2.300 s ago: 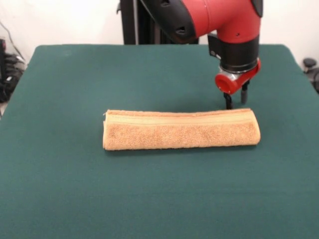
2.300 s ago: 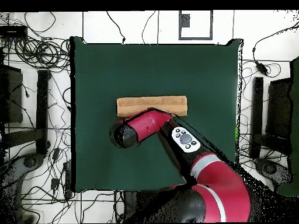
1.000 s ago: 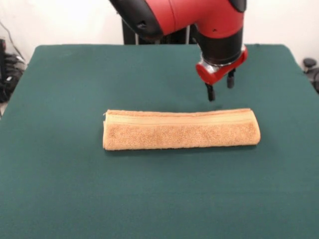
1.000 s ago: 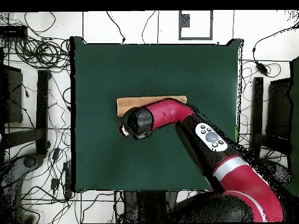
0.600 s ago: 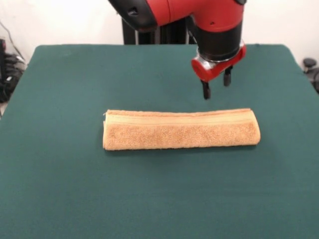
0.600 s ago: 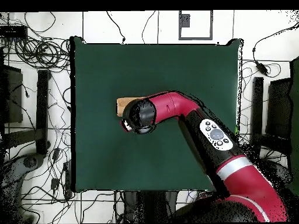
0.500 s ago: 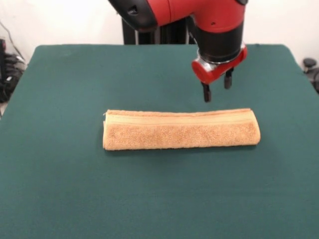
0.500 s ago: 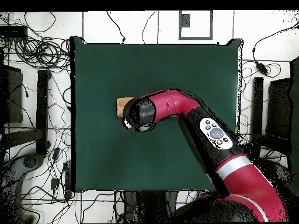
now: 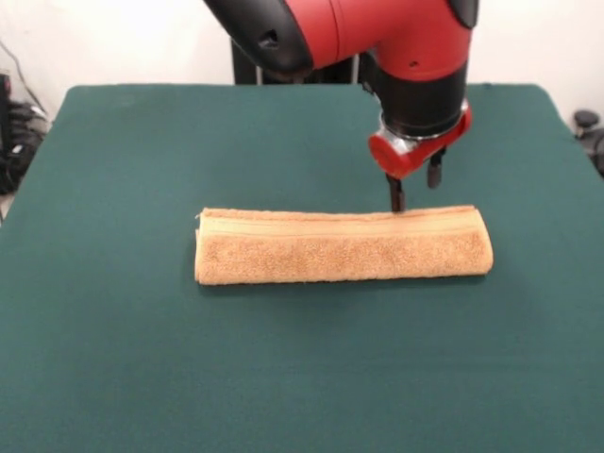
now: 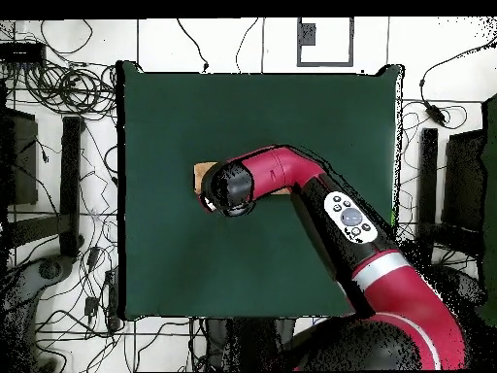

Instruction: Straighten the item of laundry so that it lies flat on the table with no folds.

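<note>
The orange-tan terry towel (image 9: pixel 342 247) lies folded into a long narrow strip across the middle of the dark green table (image 9: pixel 142 151), with a paler woven band along its far edge. My gripper (image 9: pixel 416 192) hangs just behind the towel's far edge, right of its middle, fingers spread apart and empty, the lower fingertip (image 9: pixel 397 201) at about the level of the towel's edge. In the overhead view the arm covers nearly all the towel; only its left end (image 10: pixel 201 177) shows.
Cables and equipment stands (image 10: pixel 68 185) lie on the floor round the table. The robot's pedestal (image 9: pixel 255 47) stands behind the table's far edge.
The gripper has moved from the towel's right end up and leftward. The towel has not moved.
</note>
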